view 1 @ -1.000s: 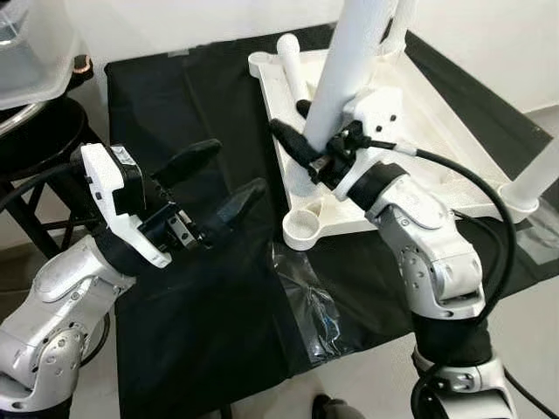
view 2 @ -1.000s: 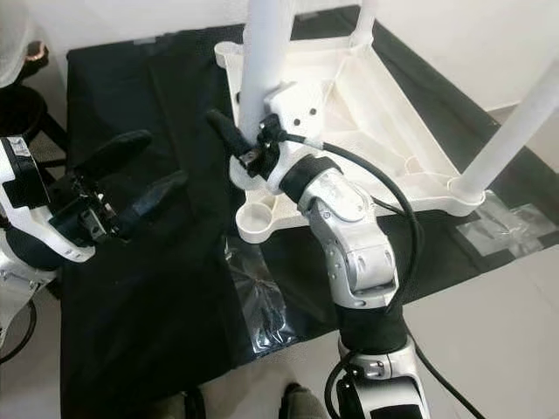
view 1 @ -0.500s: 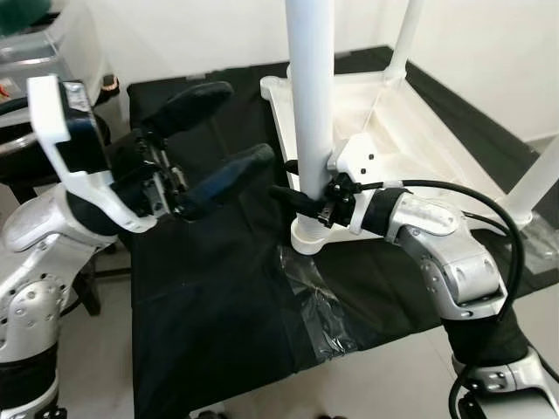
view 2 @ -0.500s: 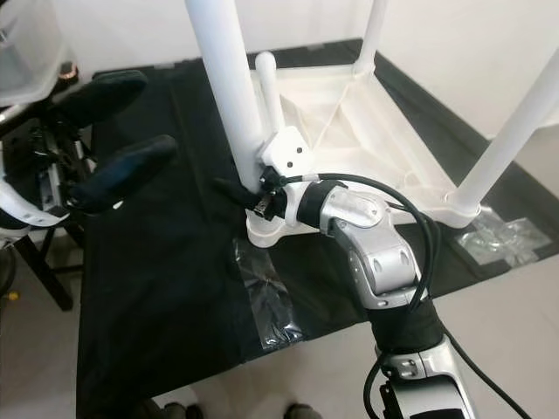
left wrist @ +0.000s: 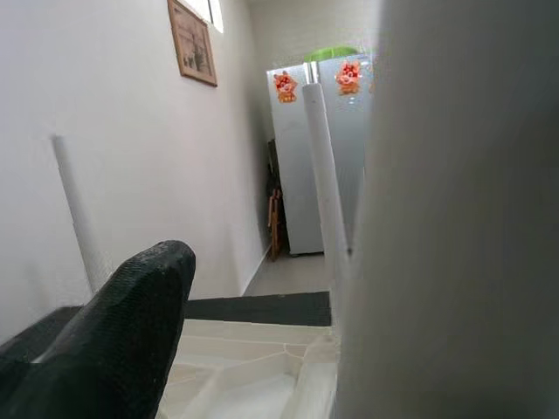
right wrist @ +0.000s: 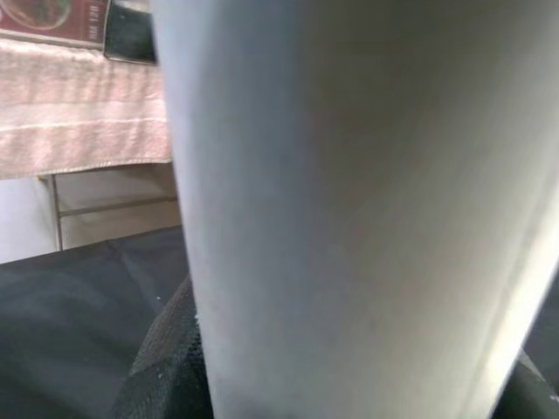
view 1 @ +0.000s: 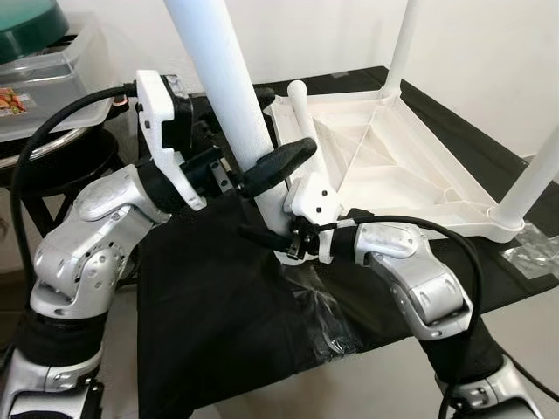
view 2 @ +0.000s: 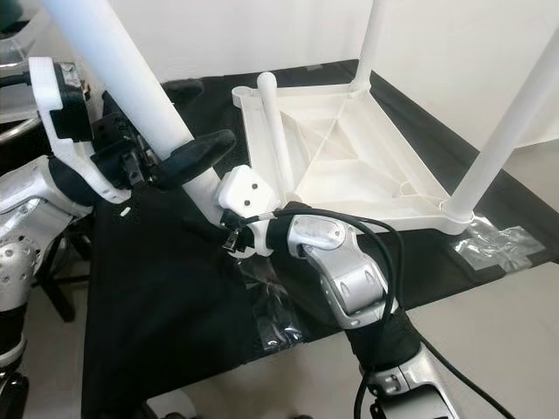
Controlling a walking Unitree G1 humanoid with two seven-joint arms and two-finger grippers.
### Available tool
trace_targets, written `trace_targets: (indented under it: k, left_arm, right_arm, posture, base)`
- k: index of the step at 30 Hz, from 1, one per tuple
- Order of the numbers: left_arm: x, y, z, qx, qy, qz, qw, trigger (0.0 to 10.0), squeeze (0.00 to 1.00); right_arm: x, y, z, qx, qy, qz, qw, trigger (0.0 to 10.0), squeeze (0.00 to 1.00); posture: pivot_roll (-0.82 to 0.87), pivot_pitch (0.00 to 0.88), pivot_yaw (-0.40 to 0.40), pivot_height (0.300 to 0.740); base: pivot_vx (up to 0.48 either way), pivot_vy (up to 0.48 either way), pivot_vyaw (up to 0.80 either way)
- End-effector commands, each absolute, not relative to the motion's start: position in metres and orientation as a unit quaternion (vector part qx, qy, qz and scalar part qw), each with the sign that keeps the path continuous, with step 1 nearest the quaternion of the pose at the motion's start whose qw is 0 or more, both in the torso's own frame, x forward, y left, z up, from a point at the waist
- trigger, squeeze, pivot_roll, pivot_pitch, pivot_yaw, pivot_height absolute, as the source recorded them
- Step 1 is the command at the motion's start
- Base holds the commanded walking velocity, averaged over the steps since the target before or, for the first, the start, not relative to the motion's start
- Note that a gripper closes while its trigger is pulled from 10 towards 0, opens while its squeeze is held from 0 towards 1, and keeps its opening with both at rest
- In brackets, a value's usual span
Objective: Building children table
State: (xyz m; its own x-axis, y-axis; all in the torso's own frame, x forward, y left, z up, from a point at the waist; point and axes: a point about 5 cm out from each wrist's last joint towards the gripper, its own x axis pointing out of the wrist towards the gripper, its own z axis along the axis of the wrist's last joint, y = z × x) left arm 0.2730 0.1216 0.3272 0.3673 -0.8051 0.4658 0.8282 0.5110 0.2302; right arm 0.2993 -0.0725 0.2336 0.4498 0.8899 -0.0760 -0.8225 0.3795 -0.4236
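My right gripper (view 1: 269, 237) clasps the white leg (view 1: 231, 105) just above the upturned tabletop (view 1: 410, 166) corner socket. My left gripper (view 1: 262, 161) closes around that leg higher up. The left wrist view adds a fridge (left wrist: 327, 157) behind.

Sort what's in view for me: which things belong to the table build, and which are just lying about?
Job:
- upturned white tabletop on the black cloth
- white leg, held low by the right pincer, with the left pincer around it higher up
- two fitted legs
- loose leg lying on the tabletop

Lying about:
- clear plastic wrappers
- plastic storage box
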Motion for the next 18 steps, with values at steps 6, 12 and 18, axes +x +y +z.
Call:
trace_targets:
  k: [6, 12, 18]
  left_arm:
    - [0.2766, 0.1215, 0.3344, -0.066, -0.254, -0.509, 0.82, 0.0, 0.0]
    - [0.2784, 0.1209, 0.3354, -0.07, -0.255, -0.507, 0.82, 0.0, 0.0]
    - [0.2796, 0.1201, 0.3366, -0.07, -0.258, -0.509, 0.818, 0.0, 0.0]
  right_arm:
    - [0.2952, -0.0624, 0.231, -0.22, -0.093, 0.53, 0.814, 10.0, 0.0]
    - [0.2965, -0.0609, 0.228, -0.225, -0.094, 0.525, 0.815, 10.0, 0.0]
    - [0.2988, -0.0606, 0.2284, -0.216, -0.101, 0.524, 0.818, 10.0, 0.0]
  posture:
    - [0.05, 0.068, 0.018, 0.74]
    - [0.05, 0.067, 0.015, 0.74]
    - [0.05, 0.066, 0.009, 0.74]
  base:
    - [0.0, 0.0, 0.0]
    - [0.0, 0.0, 0.0]
    - [0.0, 0.0, 0.0]
